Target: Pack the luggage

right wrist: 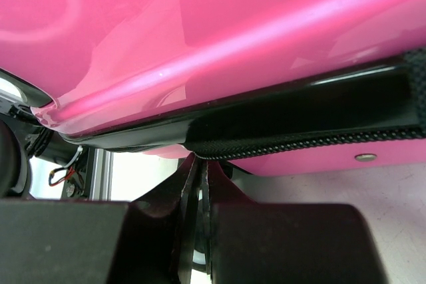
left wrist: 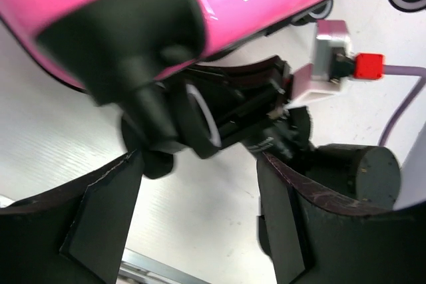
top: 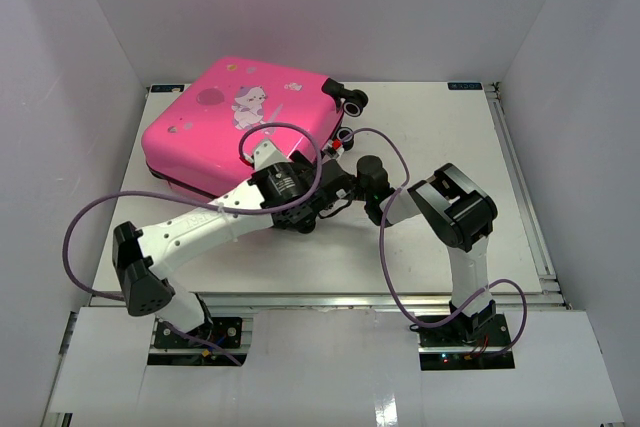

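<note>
- The white table (top: 420, 237) sits between pale walls, with the two arm bases bolted at its near edge.
- The luggage (top: 230, 127) lies flat on the far left part of the table. It is a glossy pink shell with a cartoon animal print on top, and its two halves rest one on the other.
- The left arm (top: 190, 232) reaches from the near left up and to the right, ending at the near right side of the luggage.
- The right arm (top: 460, 217) folds back at its elbow on the right and reaches left to the same side of the case.
- The two wrists meet close together at the middle of the table.
- Purple cables (top: 385, 267) loop from each arm over the table.
- The left gripper (left wrist: 200, 191) has its fingers (left wrist: 106, 211) spread wide with nothing between them. It hangs over bare table just below a blurred black corner piece (left wrist: 140, 51) of the case.
- The right gripper (right wrist: 200, 184) has its fingers pressed together, their tips right under the black zipper trim (right wrist: 299, 114) that runs between the pink halves. Whether something thin is pinched there cannot be told.
- A black wheel (top: 352, 100) sticks out at the far right corner of the case.
- The left wrist view shows a small white block with a red plug (left wrist: 367, 66) on the right arm's wrist.
</note>
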`<act>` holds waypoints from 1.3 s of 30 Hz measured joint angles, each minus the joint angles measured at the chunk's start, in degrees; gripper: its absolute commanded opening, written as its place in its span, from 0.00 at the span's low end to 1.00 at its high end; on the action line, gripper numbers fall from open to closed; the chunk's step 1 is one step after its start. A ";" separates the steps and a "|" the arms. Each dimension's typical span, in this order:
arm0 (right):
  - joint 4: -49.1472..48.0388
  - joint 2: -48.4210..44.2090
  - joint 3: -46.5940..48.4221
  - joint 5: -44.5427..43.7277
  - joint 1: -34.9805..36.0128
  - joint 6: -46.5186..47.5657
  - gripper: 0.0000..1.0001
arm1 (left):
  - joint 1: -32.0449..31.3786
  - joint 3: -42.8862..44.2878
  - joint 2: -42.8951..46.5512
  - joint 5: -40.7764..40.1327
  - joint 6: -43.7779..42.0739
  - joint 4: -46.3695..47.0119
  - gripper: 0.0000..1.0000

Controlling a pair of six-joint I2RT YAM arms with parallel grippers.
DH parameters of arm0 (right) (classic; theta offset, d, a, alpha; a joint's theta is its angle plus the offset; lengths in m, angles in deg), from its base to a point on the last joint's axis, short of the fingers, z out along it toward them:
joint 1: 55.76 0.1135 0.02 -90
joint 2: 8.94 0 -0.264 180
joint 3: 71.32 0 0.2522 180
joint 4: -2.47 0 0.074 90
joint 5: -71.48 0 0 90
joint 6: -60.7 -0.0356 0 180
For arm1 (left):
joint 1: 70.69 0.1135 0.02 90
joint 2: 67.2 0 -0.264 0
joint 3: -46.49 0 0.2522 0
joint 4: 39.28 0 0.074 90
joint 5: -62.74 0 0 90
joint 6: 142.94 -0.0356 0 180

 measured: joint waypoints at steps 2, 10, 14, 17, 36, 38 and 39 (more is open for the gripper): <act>-0.06 0.00 -0.09 -0.06 0.00 0.04 0.08 | 0.04 -2.53 2.62 -0.56 0.09 -1.18 0.81; -0.07 0.00 -0.34 -0.14 -0.40 0.53 0.08 | 0.22 -10.28 10.29 -2.85 1.30 -3.48 0.89; -0.08 0.00 -0.35 0.37 -0.49 0.48 0.08 | 0.40 -10.80 8.98 -3.67 3.48 -4.02 0.91; -0.14 0.00 -0.41 0.47 -0.50 0.47 0.08 | 0.44 -9.31 5.74 -4.75 4.61 -4.22 0.92; 2.49 -1.07 -1.84 -1.46 -0.63 2.53 0.08 | 3.74 -11.54 -2.90 -4.74 14.63 0.16 0.00; 4.18 -1.86 -1.95 -2.69 -0.56 3.43 0.08 | 3.41 -14.02 -1.16 -5.49 14.90 2.68 0.00; 5.29 -2.80 -2.38 -3.61 -0.45 3.99 0.08 | 3.39 -15.54 0.38 -5.48 15.07 4.21 0.00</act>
